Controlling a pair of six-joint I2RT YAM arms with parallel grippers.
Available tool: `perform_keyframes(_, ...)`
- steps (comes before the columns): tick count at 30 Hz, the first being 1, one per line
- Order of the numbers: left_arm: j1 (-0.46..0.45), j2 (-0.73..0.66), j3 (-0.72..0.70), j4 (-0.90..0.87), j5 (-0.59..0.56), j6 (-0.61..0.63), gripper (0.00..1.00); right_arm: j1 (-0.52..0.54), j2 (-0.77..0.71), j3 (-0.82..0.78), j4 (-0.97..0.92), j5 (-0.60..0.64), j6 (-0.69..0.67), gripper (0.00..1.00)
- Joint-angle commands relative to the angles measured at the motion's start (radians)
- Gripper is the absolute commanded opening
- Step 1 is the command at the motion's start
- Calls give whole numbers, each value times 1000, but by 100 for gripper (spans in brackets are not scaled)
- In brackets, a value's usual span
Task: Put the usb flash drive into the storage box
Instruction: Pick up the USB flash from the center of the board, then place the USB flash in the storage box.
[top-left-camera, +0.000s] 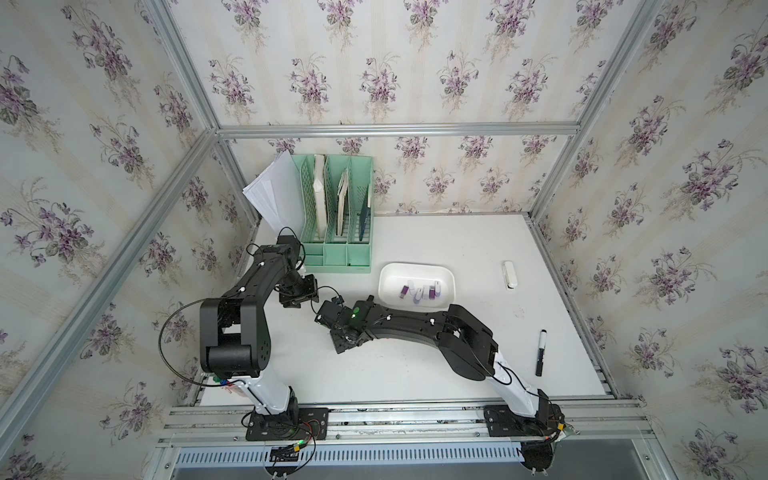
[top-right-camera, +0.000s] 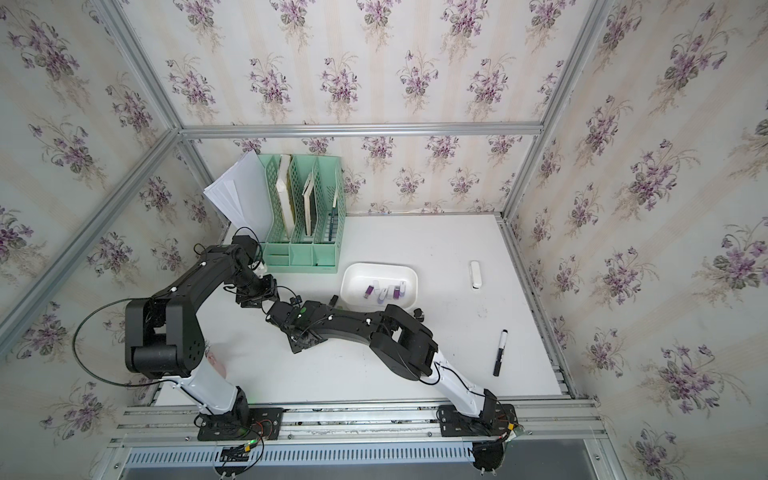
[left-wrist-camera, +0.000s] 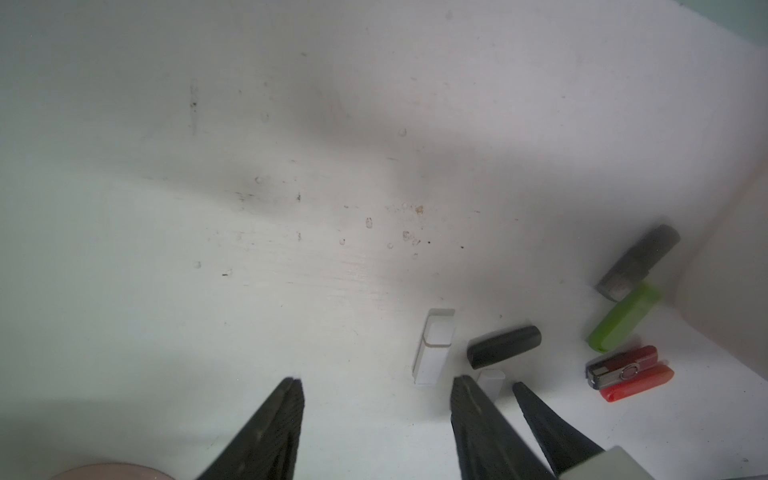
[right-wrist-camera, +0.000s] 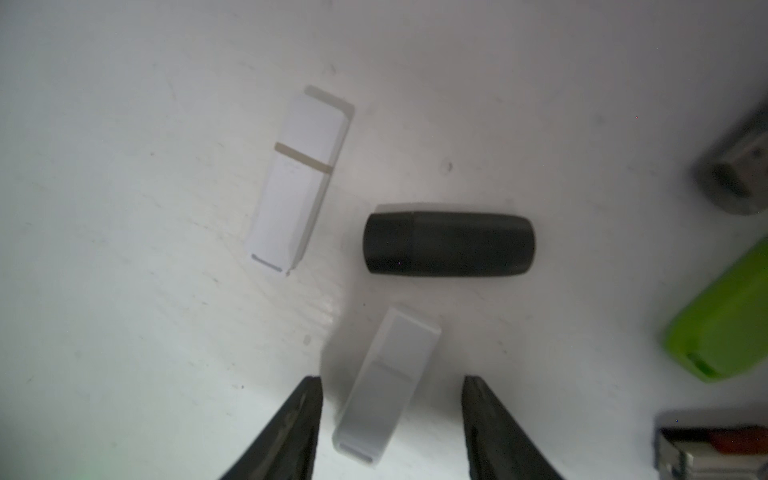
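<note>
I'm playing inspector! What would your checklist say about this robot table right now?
Surface: white table, scuffed with small dark specks.
Job's things: storage box holds several purple-and-white drives; plain white drive, black drive and green drive lie loose on the table.
Clutter: mint-green file organizer with papers, black marker, small white bar.
Grippers: left gripper open, empty; right gripper open, straddling the plain white drive, not gripping.
Cables: black cable loops beside the left arm.
Surroundings: floral wallpaper, aluminium frame.
</note>
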Motion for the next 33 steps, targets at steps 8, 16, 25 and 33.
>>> perform_keyframes(8,2,-17,-35,12,22,11,61,-7,11,-17,-23,-39,9,44)
perform_keyframes(16,-3,-36,-79,23,35,12,61,-14,11,-18,-40,-46,-1,30)
perform_keyframes(25,-31,-40,-102,29,45,3,60,-17,9,-18,-60,-49,-14,20)
perform_keyframes(33,-66,-58,-143,35,55,-11,60,-31,-73,-48,-61,-13,-2,18)
